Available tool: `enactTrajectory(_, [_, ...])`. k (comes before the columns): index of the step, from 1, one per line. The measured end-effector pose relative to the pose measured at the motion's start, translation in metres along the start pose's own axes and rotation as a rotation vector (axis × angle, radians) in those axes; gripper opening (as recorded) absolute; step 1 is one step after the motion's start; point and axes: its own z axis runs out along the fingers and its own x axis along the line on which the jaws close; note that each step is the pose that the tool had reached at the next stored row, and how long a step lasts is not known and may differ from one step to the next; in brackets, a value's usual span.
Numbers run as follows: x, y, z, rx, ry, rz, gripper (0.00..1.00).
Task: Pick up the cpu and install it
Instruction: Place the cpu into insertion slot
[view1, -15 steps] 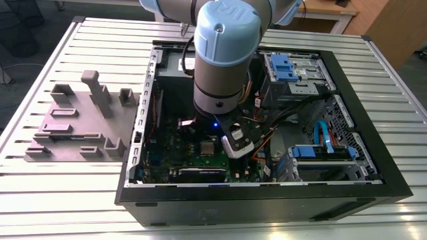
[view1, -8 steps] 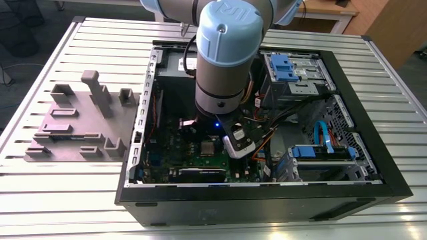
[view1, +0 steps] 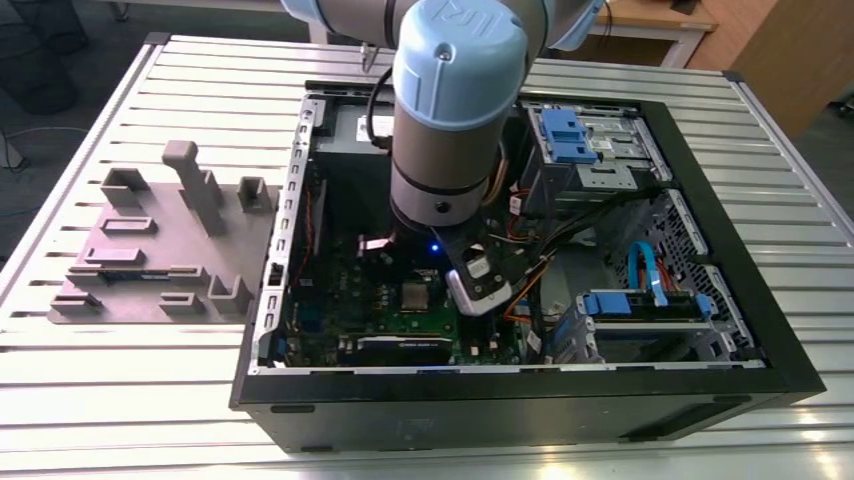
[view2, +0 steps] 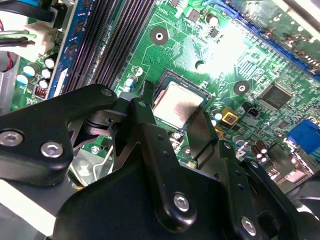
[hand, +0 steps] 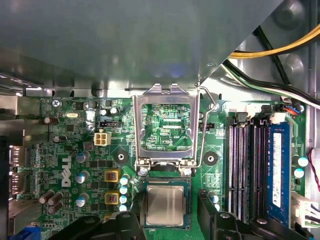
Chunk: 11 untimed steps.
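The gripper (hand: 166, 212) has its jaws spread wider than the cpu (hand: 165, 205), with one black finger (hand: 122, 225) on each side of it and neither closed on it. The cpu lies flat, metal top up, in its socket on the green motherboard (hand: 75, 165). Just beside the socket the metal load plate (hand: 138, 130) stands hinged open, and black memory slots (hand: 247, 165) run nearby. In the exterior view, the arm (view1: 454, 120) reaches down into the open computer case (view1: 534, 410) on a slatted table (view1: 134, 400), with a grey fixture tray (view1: 147, 260) on the exterior view's left.
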Motion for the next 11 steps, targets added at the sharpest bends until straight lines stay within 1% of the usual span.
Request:
enactTrajectory(2, [0.0, 0.0001, -0.003, -0.0001, 0.0, 0.0, 0.54])
enactTrajectory(6, [0.0001, 0.0003, -0.0109, -0.0004, 0.0004, 0.0, 0.54])
enactTrajectory(7, [0.0001, 0.0003, -0.0128, -0.0004, 0.0008, 0.0, 0.53])
enactTrajectory(9, [0.0001, 0.0004, -0.0162, -0.0004, 0.0018, 0.0, 0.4])
enactTrajectory(10, [0.0001, 0.0005, -0.0179, -0.0004, 0.0024, 0.0, 0.4])
enactTrajectory(11, [0.0001, 0.0005, -0.0198, -0.0005, 0.003, 0.0, 0.35])
